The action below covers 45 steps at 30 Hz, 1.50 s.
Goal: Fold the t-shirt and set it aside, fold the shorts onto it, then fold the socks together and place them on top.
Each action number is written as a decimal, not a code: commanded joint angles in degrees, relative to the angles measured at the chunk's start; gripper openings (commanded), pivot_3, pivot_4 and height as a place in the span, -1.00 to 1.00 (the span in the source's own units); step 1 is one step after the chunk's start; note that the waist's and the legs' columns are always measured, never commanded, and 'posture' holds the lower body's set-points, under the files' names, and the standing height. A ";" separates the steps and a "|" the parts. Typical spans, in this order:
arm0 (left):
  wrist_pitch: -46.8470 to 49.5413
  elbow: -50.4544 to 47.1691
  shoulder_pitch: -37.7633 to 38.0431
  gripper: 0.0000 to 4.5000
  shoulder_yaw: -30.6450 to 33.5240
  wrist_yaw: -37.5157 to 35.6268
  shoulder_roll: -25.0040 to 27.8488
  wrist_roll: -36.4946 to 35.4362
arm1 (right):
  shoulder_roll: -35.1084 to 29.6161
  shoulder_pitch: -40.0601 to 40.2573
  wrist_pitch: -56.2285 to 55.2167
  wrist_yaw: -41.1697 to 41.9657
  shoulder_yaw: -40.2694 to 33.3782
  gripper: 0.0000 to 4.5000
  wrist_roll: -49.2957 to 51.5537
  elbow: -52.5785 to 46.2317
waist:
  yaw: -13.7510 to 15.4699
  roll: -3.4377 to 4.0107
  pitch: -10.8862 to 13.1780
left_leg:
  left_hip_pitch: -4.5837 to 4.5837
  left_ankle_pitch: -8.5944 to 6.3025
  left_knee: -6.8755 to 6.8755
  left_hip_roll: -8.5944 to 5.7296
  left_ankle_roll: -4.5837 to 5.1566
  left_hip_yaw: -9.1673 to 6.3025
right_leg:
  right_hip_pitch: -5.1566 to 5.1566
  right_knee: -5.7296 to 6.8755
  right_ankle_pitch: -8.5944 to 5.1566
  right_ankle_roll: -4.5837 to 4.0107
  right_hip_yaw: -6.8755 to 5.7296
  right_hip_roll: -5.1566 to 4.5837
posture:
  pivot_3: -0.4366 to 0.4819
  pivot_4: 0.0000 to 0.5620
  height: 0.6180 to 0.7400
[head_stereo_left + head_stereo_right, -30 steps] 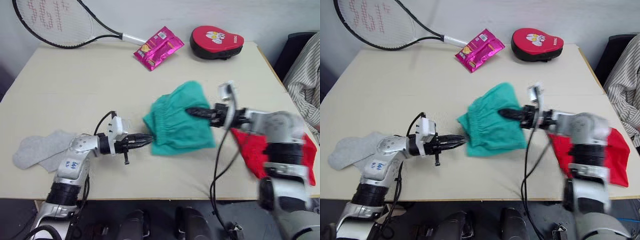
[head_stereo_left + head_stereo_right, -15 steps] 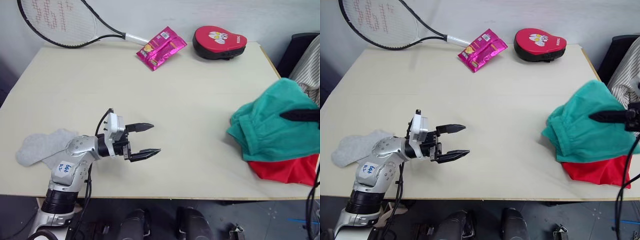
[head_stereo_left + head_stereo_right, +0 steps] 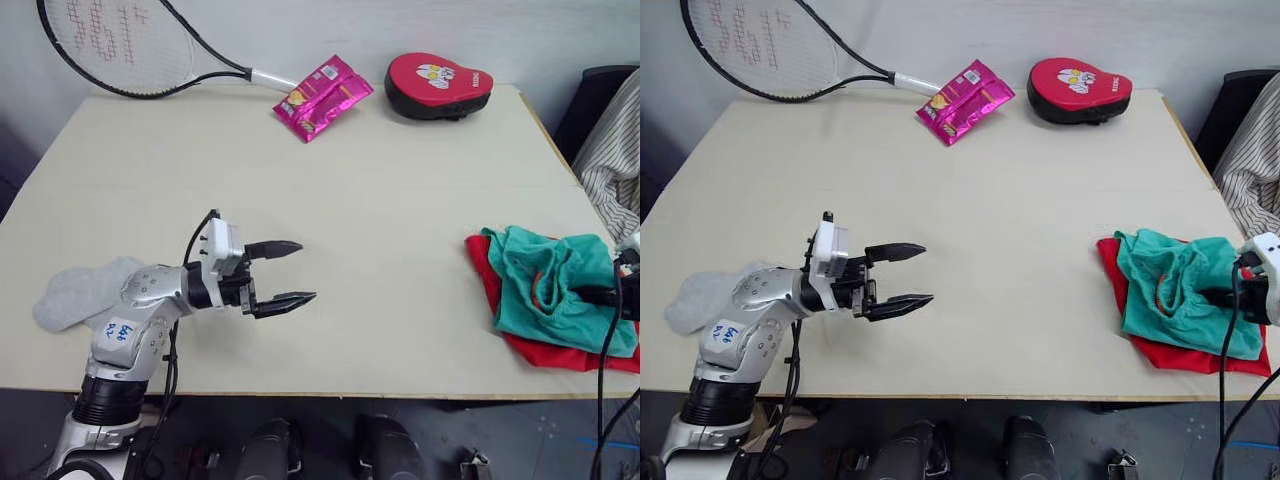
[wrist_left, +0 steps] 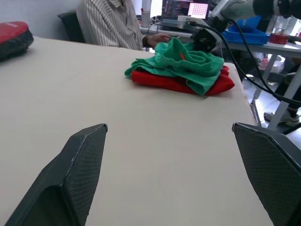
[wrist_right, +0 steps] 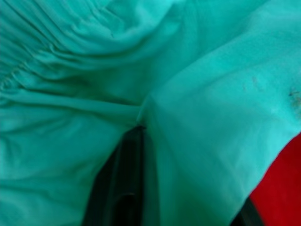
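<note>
Teal-green cloth shorts (image 3: 555, 292) lie crumpled on the folded bright red t-shirt (image 3: 525, 340) at my right table edge.

From the head cameras I see my left gripper (image 3: 287, 274) hovering over the bare beige table (image 3: 380, 180) with its two black fingers spread apart, nothing between them; the light-grey socks (image 3: 78, 294) lie flat behind that arm near the left edge. My right gripper (image 3: 1225, 297) is tucked in the shorts' folds, its jaws just starting to open. A tennis racket (image 3: 110, 45), pink snack packet (image 3: 321, 95) and red padded mitt (image 3: 438, 84) sit along the far edge. My left wrist camera looks between parted fingers (image 4: 77, 174) at the stacked pile. My right wrist camera shows teal cloth draped over one dark finger (image 5: 120, 188), red beneath.
</note>
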 commanded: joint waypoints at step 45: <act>-9.72 1.87 49.47 1.00 46.03 30.09 -4.51 4.71 | 33.25 32.81 -33.23 -11.96 -0.36 1.00 10.01 -69.53 | 1.54 -0.78 -0.28 | 0.45 -0.88 -0.25 0.13 0.06 -0.34 | 0.39 -0.43 -0.10 -0.28 -0.08 -0.18 | -0.05 -0.47 1.00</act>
